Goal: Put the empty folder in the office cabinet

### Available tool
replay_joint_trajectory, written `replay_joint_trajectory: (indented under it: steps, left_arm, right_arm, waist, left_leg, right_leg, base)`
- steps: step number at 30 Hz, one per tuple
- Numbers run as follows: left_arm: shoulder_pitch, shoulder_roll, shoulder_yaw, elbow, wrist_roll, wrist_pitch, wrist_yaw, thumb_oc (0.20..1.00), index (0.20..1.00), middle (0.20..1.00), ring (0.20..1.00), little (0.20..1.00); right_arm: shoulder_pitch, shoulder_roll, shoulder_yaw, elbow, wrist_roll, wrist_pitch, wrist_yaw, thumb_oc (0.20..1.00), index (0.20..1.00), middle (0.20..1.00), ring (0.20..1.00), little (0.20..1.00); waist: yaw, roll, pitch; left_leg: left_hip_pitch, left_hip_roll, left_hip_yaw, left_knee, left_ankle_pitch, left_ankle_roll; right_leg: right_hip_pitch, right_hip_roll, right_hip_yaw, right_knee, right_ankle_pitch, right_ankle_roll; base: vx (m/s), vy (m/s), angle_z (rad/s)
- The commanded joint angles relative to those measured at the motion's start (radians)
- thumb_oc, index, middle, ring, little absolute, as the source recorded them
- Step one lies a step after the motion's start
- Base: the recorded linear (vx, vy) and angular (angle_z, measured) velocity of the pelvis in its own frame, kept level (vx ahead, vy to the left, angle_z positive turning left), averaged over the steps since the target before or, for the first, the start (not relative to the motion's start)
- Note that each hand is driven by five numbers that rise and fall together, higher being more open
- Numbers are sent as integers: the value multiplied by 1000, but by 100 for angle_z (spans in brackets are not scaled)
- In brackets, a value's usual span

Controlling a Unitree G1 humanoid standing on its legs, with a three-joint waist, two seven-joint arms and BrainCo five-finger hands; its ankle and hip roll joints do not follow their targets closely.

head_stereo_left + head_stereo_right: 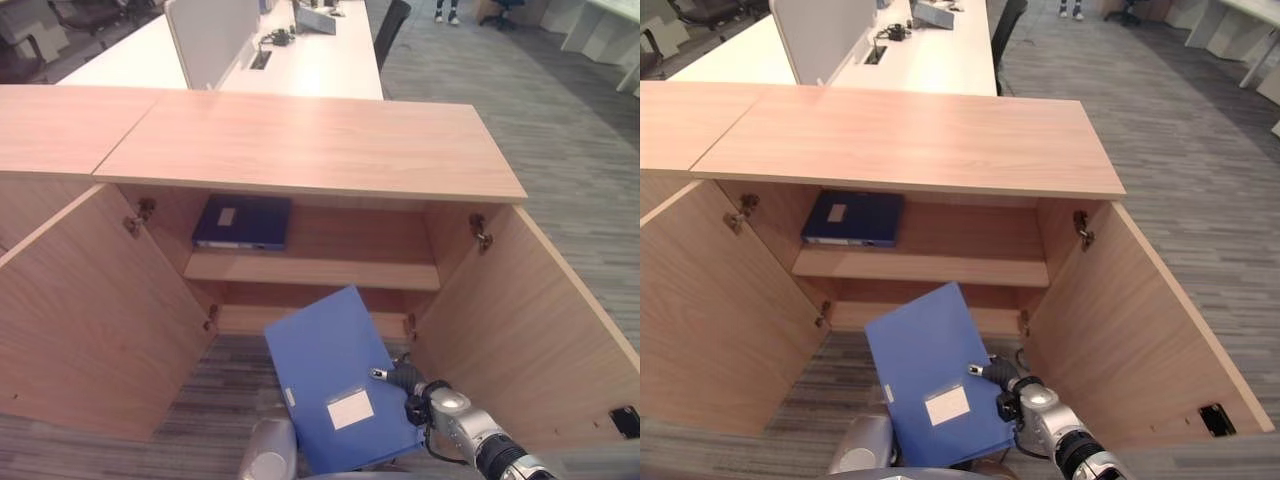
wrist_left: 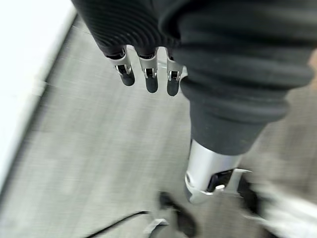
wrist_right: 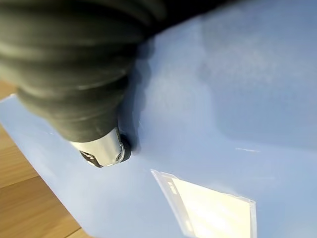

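A light blue folder (image 1: 335, 370) with a white label pocket hangs tilted in front of the open wooden cabinet (image 1: 300, 140), its top corner near the lower compartment. My right hand (image 1: 425, 400) grips the folder's right edge. The thumb (image 3: 104, 151) presses on the front face and the fingers are hidden behind it. A dark blue folder (image 1: 243, 221) lies flat at the left of the upper shelf (image 1: 330, 270). My left hand (image 2: 148, 74) hangs over the grey carpet with straight fingers, holding nothing.
Both cabinet doors stand wide open, the left door (image 1: 90, 310) and the right door (image 1: 530, 330) flanking the opening. Behind the cabinet is a white desk (image 1: 320, 60) with a divider panel and a dark chair (image 1: 392, 25). A person's feet (image 1: 445, 12) show far back.
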Motion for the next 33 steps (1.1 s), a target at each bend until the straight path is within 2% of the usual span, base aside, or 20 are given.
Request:
replay_joint_trajectory:
  steps: [1, 2, 3, 5, 9, 13, 14, 19, 21, 22, 23, 24, 26, 27, 28, 29, 30, 31, 32, 33]
  left_arm:
    - [26, -2, -56, -78, 46, -11, -22, 1000, 1000, 1000, 1000, 1000]
    - [28, -3, -61, -79, 61, -11, -24, 1000, 1000, 1000, 1000, 1000]
    - [32, 0, -61, -75, 75, -18, -19, 1000, 1000, 1000, 1000, 1000]
    - [32, 8, -75, -84, 106, -22, -10, 1000, 1000, 1000, 1000, 1000]
    - [11, 26, -107, -120, 129, -43, 2, 1000, 1000, 1000, 1000, 1000]
    - [-12, 38, -134, -139, 144, -57, 22, 1000, 1000, 1000, 1000, 1000]
    - [-12, 38, -134, -139, 144, -57, 22, 1000, 1000, 1000, 1000, 1000]
    - [-9, 27, -151, -138, 176, -62, 29, 1000, 1000, 1000, 1000, 1000]
    - [-1, 25, -158, -128, 202, -62, 28, 1000, 1000, 1000, 1000, 1000]
    - [-1, 25, -158, -128, 202, -62, 28, 1000, 1000, 1000, 1000, 1000]
    - [7, 25, -163, -127, 218, -58, 26, 1000, 1000, 1000, 1000, 1000]
    - [16, 36, -171, -121, 244, -49, 24, 1000, 1000, 1000, 1000, 1000]
    - [17, 38, -173, -121, 248, -44, 18, 1000, 1000, 1000, 1000, 1000]
    - [22, 41, -173, -124, 249, -45, 18, 1000, 1000, 1000, 1000, 1000]
    - [25, 44, -170, -125, 248, -47, 20, 1000, 1000, 1000, 1000, 1000]
    - [33, 51, -160, -128, 252, -47, 16, 1000, 1000, 1000, 1000, 1000]
    - [33, 50, -160, -128, 252, -47, 16, 1000, 1000, 1000, 1000, 1000]
    - [36, 63, -148, -130, 261, -50, 9, 1000, 1000, 1000, 1000, 1000]
    - [36, 63, -148, -129, 261, -50, 9, 1000, 1000, 1000, 1000, 1000]
    - [40, 66, -145, -129, 274, -58, 2, 1000, 1000, 1000, 1000, 1000]
  right_arm:
    - [17, 43, -9, -120, 64, -60, 29, 200, 200, 200, 200, 200]
    - [17, 35, -20, -124, 62, -60, 28, 200, 200, 200, 200, 200]
    - [18, 37, -20, -120, 61, -62, 29, 200, 200, 200, 200, 200]
    - [17, 41, -19, -112, 59, -66, 25, 200, 200, 200, 200, 200]
    - [7, 51, -13, -114, 64, -78, 13, 200, 200, 200, 200, 200]
    - [-16, 74, -8, -138, 85, -90, 0, 200, 200, 200, 200, 200]
    - [-16, 74, -8, -138, 85, -90, 0, 200, 200, 200, 200, 200]
    - [-37, 95, -23, -199, 116, -109, -14, 200, 200, 200, 200, 200]
    - [-29, 89, -38, -226, 126, -122, -16, 200, 200, 200, 200, 200]
    - [-29, 89, -38, -226, 126, -122, -16, 200, 200, 200, 200, 200]
    - [-27, 88, -48, -241, 133, -124, -18, 200, 200, 200, 200, 200]
    - [-36, 87, -58, -270, 155, -135, -32, 200, 200, 200, 200, 200]
    - [-37, 90, -62, -287, 164, -137, -38, 200, 200, 200, 200, 200]
    - [-39, 89, -64, -310, 171, -142, -38, 200, 200, 200, 200, 200]
    - [-45, 85, -71, -334, 186, -146, -35, 200, 200, 200, 200, 200]
    - [-60, 68, -77, -378, 199, -147, -37, 200, 200, 200, 200, 200]
    - [-61, 67, -77, -379, 199, -147, -37, 200, 200, 200, 200, 200]
    - [-78, 37, -96, -416, 183, -161, -51, 200, 200, 200, 200, 200]
    - [-78, 36, -96, -417, 183, -160, -51, 200, 200, 200, 200, 200]
    - [-77, 29, -136, -395, 206, -186, -71, 200, 200, 200, 200, 200]
  waist:
    - [34, 37, -39]
    - [38, 52, -51]
    - [37, 58, -66]
    - [32, 65, -89]
    - [36, 63, -110]
    - [35, 65, -134]
    - [35, 64, -134]
    - [44, 68, -156]
    - [47, 74, -159]
    - [47, 74, -159]
    - [45, 78, -152]
    - [38, 104, -113]
    - [35, 111, -96]
    - [33, 109, -77]
    - [31, 117, -64]
    - [18, 126, -32]
    - [17, 127, -30]
    - [2, 124, 0]
    - [2, 125, 1]
    - [-1, 98, 9]
  left_leg:
    - [103, 1, -21, -288, 76, 59]
    - [126, 6, -17, -414, 99, 52]
    - [148, 8, -19, -445, 107, 46]
    - [160, 13, -15, -454, 124, 37]
    - [180, 0, -9, -454, 109, 49]
    - [213, -45, 8, -454, 59, 82]
    - [214, -45, 9, -454, 59, 82]
    - [249, -105, 40, -454, -12, 125]
    - [267, -137, 42, -453, -36, 147]
    - [267, -138, 42, -453, -36, 147]
    - [287, -157, 44, -450, -54, 161]
    - [330, -178, 47, -454, -77, 195]
    - [344, -177, 52, -454, -89, 203]
    - [373, -176, 56, -454, -119, 198]
    - [377, -161, 68, -454, -122, 193]
    - [396, -133, 76, -450, -132, 182]
    - [397, -131, 75, -450, -132, 181]
    - [425, -122, 75, -447, -144, 176]
    - [427, -120, 76, -447, -145, 175]
    - [428, -127, 66, -420, -161, 165]
  right_leg:
    - [111, 27, 23, -8, -24, 142]
    - [126, 37, 38, -14, -30, 146]
    - [128, 45, 44, -16, -37, 149]
    - [118, 53, 47, -16, -46, 148]
    - [115, 31, 64, -16, -58, 165]
    - [125, -40, 77, -16, -57, 212]
    - [126, -41, 78, -16, -57, 212]
    - [109, -146, 79, 11, -24, 278]
    - [88, -200, 66, 92, 4, 301]
    - [87, -201, 66, 93, 2, 302]
    - [60, -237, 66, 173, 37, 311]
    - [-61, -292, 60, 400, 158, 277]
    - [-106, -312, 36, 474, 161, 264]
    - [-136, -340, 3, 517, 131, 267]
    - [-161, -347, -50, 488, 122, 261]
    - [-177, -322, -116, 404, 90, 256]
    - [-173, -319, -118, 400, 90, 255]
    - [-229, -267, -135, 332, 98, 265]
    - [-228, -265, -135, 330, 98, 264]
    - [-166, -234, -142, 188, 109, 280]
  base:
    - [297, 176, -9]
    - [284, 147, -6]
    - [268, 140, -16]
    - [209, 132, -40]
    - [174, 124, -25]
    - [252, 220, -17]
    - [150, 149, 6]
    - [227, 251, -17]
    - [162, 198, -12]
    - [133, 195, -8]
    - [85, 336, -7]
    - [83, 334, -19]
    - [57, 192, -17]
    - [92, 93, -9]
    - [104, -59, -8]
    - [26, -94, -13]
    - [64, -171, -16]
    - [47, -80, -21]
    - [146, -208, -27]
    - [99, -136, -7]
